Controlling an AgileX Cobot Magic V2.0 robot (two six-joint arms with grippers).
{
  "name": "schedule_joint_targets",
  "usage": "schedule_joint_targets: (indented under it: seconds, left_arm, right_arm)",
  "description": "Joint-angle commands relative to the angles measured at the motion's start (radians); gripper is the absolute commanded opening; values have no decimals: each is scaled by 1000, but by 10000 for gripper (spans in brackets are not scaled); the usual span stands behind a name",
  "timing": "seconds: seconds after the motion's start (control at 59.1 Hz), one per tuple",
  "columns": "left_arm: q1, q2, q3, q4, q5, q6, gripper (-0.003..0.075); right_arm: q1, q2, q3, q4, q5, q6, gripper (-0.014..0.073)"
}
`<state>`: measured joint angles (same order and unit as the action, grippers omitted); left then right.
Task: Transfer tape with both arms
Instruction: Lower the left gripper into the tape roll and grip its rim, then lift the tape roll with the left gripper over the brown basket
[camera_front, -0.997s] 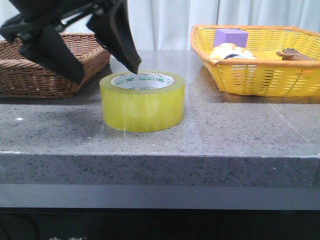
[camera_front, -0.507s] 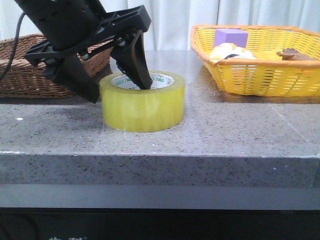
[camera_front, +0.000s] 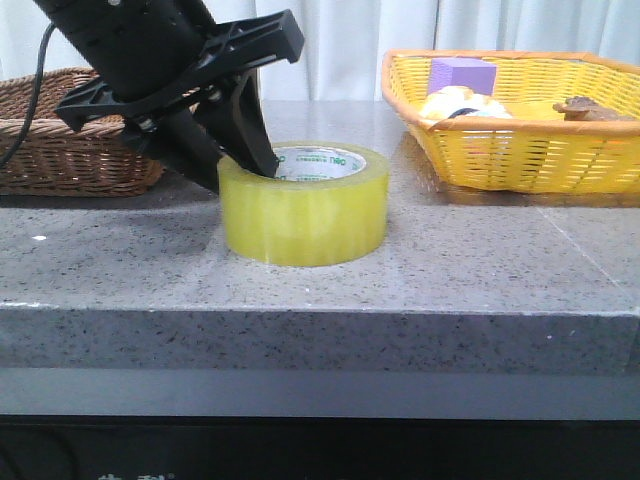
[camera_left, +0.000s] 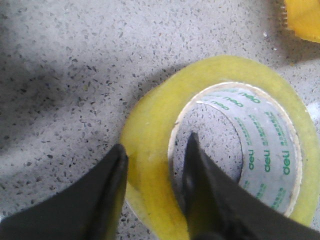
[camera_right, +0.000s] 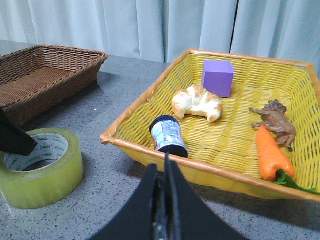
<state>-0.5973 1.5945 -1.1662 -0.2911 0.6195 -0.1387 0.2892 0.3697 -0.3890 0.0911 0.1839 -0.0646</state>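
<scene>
Surface (camera_front: 420, 270): grey speckled stone slab, carrying everything listed; the middle holds only the roll, which leaves room for a two-arm handover.

Brown basket (camera_front: 60, 150): wicker, at the surface's left rear; contents not visible.

Yellow basket (camera_right: 150, 122): at the right rear, holding a purple block (camera_right: 218, 78), a croissant (camera_right: 196, 102), a carrot (camera_right: 270, 152), a small animal figure (camera_right: 272, 119) and a dark-rimmed container (camera_right: 167, 136).

Left gripper (camera_left: 152, 170): angled down over the roll's near-left rim, fingers straddling the wall, one outside and one inside the core, closed on it or nearly so; judged a pinch ready for lifting.

The tape (camera_front: 305, 205): lies flat at centre, hole upward, so its wall is open to that pinch.

Right gripper (camera_right: 164, 200): poised before the yellow basket, fingers pressed together, holding nothing, apparently waiting to receive.
</scene>
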Motion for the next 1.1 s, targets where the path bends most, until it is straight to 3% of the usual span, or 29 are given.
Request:
schedule_joint_targets:
  seconds: [0.0, 0.254, 0.642, 1.082]
  left_arm:
    - [-7, -38, -36, -24, -49, -11, 162]
    - [-7, -38, -36, -24, -49, -11, 50]
    - [-10, -104, -47, -25, -45, -11, 50]
    - [33, -133, -244, 58, 42, -7, 50]
  right_arm:
    - [-4, 1, -27, -8, -87, -7, -27]
    - [-4, 1, -27, -8, -87, -7, -27]
    - [-4, 1, -27, -8, -87, -7, -27]
    - [-4, 1, -27, -8, -87, -7, -27]
